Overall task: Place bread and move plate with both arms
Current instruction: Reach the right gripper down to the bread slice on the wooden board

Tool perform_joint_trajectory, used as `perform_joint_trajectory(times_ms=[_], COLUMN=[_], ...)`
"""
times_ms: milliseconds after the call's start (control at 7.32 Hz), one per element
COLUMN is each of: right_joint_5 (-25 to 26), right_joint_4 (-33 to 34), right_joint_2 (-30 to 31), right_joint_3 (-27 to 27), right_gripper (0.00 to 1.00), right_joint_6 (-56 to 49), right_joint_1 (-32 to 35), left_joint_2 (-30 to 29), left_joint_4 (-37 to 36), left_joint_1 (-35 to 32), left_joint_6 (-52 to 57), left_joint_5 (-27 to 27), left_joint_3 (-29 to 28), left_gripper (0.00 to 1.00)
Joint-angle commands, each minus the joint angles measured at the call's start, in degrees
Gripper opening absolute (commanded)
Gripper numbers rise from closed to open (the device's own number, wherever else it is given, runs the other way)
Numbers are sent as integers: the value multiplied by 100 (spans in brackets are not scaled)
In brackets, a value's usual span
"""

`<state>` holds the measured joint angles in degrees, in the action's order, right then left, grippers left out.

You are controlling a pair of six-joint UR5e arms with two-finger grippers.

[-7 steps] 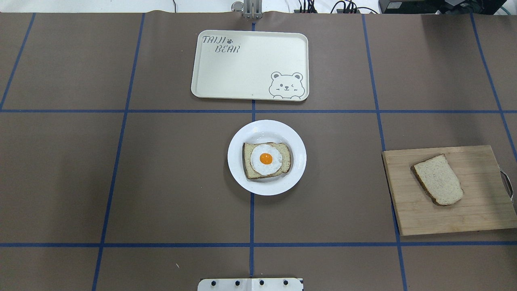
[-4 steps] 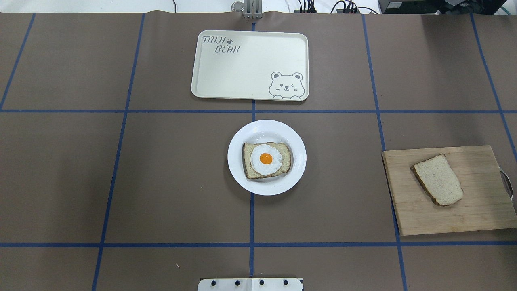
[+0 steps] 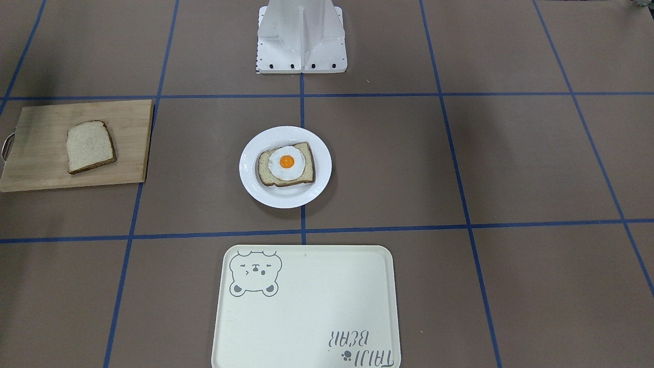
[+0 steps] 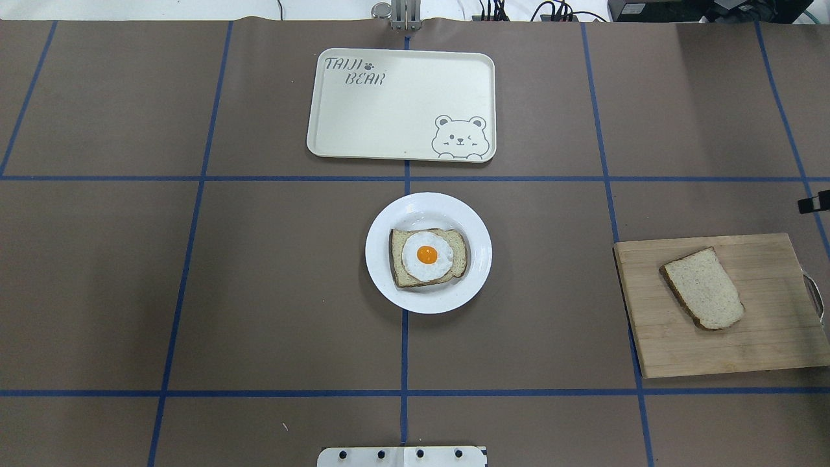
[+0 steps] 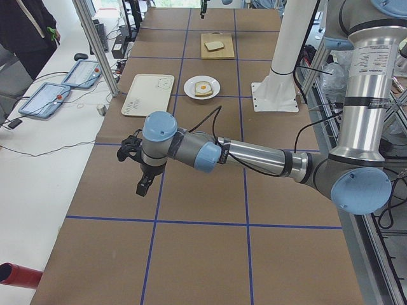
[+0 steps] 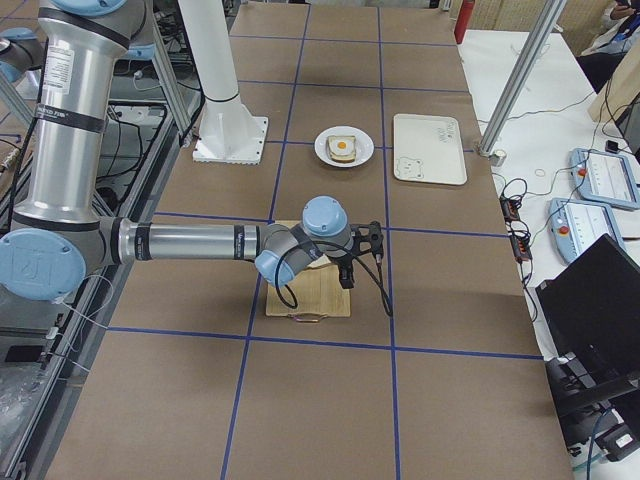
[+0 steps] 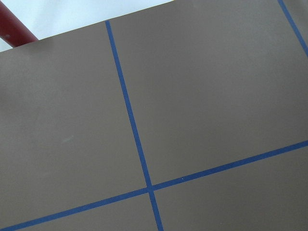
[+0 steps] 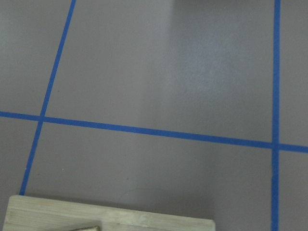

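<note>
The plain bread lies on a wooden cutting board at the right side of the table. The white plate sits at the table's centre and holds a slice topped with a fried egg. My right gripper hovers just beyond the board's far side; only a black sliver of it shows in the overhead view, and I cannot tell whether it is open. My left gripper hangs over bare table far to the left, away from everything; I cannot tell its state.
A cream tray with a bear drawing lies beyond the plate. The robot's white base stands on the near side of the plate. The right wrist view shows the board's edge and blue tape lines.
A black part of my right gripper has come into the overhead view at the right edge, above the board. Bread, plate and tray have not moved.
</note>
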<state>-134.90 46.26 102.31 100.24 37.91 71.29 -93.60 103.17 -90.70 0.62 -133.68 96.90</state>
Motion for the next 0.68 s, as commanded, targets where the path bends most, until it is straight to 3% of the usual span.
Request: perform_joint_trajectory(times_ms=[0,273,547], right_joint_5=[908,1569,1642], right_joint_4=[-485,-487,-495], right_joint_2=[104,96,96], right_joint_3=[-4,4,-13], right_gripper=[97,82,74], right_joint_6=[795,805,797], right_joint_1=[-1078,-1861,-2093], left_joint_2=[26,35,35], left_joint_4=[133,142,150], left_joint_1=[0,0,0], left_joint_6=[-9,-1,-1], left_joint_5=[0,0,0], left_joint_3=[-22,-22,-22], left_gripper=[99,99,99])
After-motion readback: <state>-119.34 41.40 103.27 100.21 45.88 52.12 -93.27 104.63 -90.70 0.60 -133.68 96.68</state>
